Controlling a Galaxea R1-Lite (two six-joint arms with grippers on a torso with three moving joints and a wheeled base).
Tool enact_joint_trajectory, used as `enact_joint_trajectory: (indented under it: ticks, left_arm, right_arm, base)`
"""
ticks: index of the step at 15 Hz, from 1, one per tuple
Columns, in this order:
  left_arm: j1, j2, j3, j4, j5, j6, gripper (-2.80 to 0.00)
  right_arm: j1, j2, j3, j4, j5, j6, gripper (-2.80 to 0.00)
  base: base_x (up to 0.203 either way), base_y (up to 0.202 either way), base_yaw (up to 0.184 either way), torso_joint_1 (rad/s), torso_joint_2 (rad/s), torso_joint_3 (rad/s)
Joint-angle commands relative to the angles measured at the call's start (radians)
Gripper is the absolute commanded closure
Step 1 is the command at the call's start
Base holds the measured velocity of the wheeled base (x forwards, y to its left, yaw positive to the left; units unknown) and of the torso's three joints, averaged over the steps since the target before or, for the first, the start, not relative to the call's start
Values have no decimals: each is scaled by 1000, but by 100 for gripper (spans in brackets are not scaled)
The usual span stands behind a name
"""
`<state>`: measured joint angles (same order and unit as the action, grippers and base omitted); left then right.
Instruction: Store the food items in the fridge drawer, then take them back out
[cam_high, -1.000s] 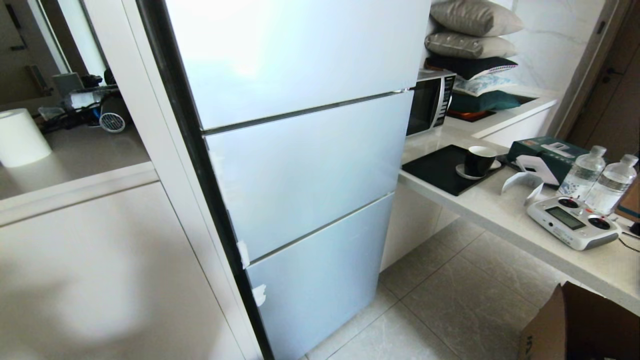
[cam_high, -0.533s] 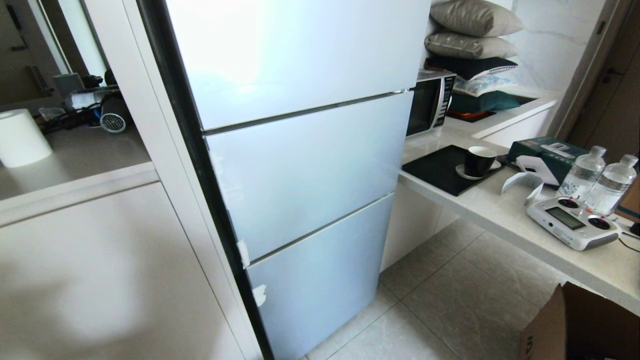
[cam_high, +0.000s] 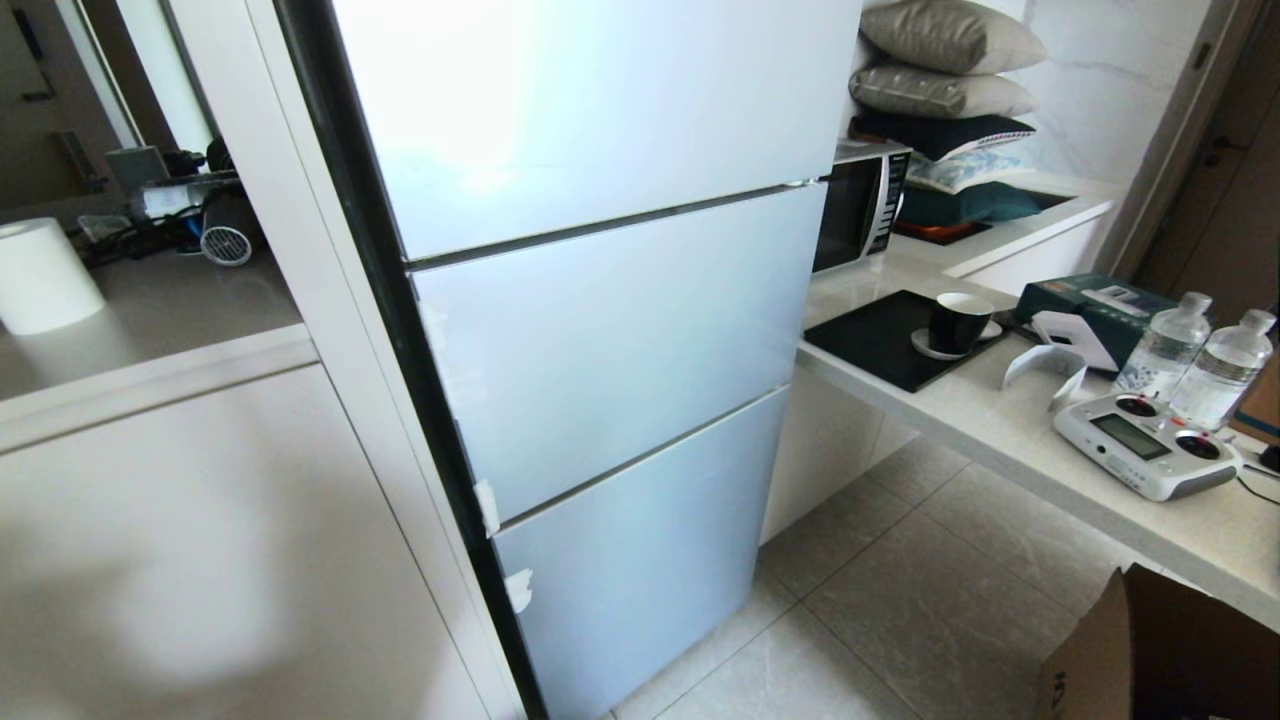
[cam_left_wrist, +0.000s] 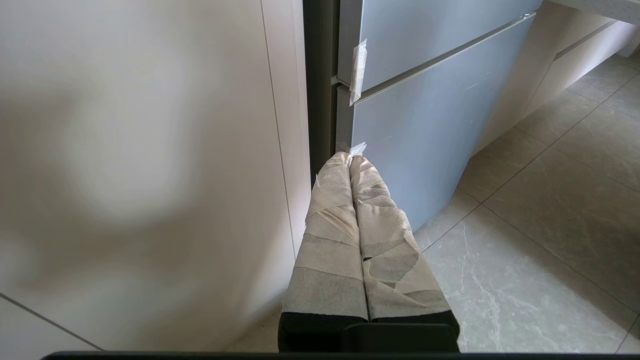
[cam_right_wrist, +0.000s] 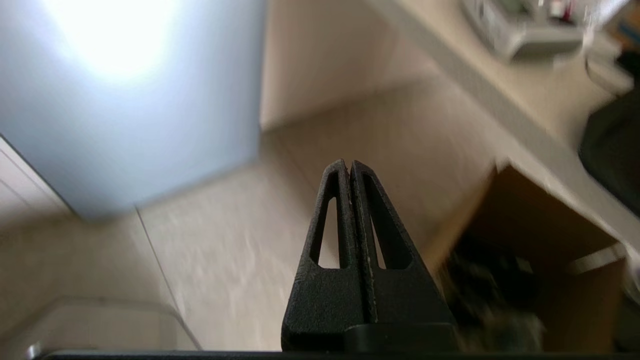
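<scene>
Fridge drawer (cam_high: 620, 340) front: glossy pale blue-white panel, smooth, strong glare. Lowest fridge panel (cam_left_wrist: 425, 130) same gloss, faint scuffs. Bits of white tape (cam_left_wrist: 358, 70) at the panel edges, crinkled. Left gripper (cam_left_wrist: 350, 159) fingers wrapped in pale, wrinkled cloth-like tape, matt. Right gripper (cam_right_wrist: 348, 165) black plastic, grainy matt. Floor (cam_high: 900, 600) stone-look tile, smooth, low sheen. Worktop (cam_high: 1010, 430) pale, polished. Cardboard box (cam_high: 1150, 650) matt brown. Water bottles (cam_high: 1165, 345) clear plastic. Pillows (cam_high: 945, 60) cloth.
</scene>
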<state>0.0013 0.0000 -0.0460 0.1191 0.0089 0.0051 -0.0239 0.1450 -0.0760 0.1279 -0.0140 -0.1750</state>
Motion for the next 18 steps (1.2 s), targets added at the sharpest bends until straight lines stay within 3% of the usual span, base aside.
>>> enact_joint_trajectory:
  ticks: [1, 5, 18]
  left_arm:
    - [0, 1, 0, 1, 0, -1, 0]
    - [0, 0, 0, 1, 0, -1, 0]
    - [0, 0, 0, 1, 0, -1, 0]
  right_arm:
    - [11, -154, 22, -11, 20, 32, 0]
    - [18, -147, 55, -80, 21, 166, 0]
    - [18, -147, 55, -79, 17, 166, 0]
  base:
    - [0, 0, 0, 0, 0, 0]
    - [0, 0, 0, 0, 0, 0]
    - [0, 0, 0, 0, 0, 0]
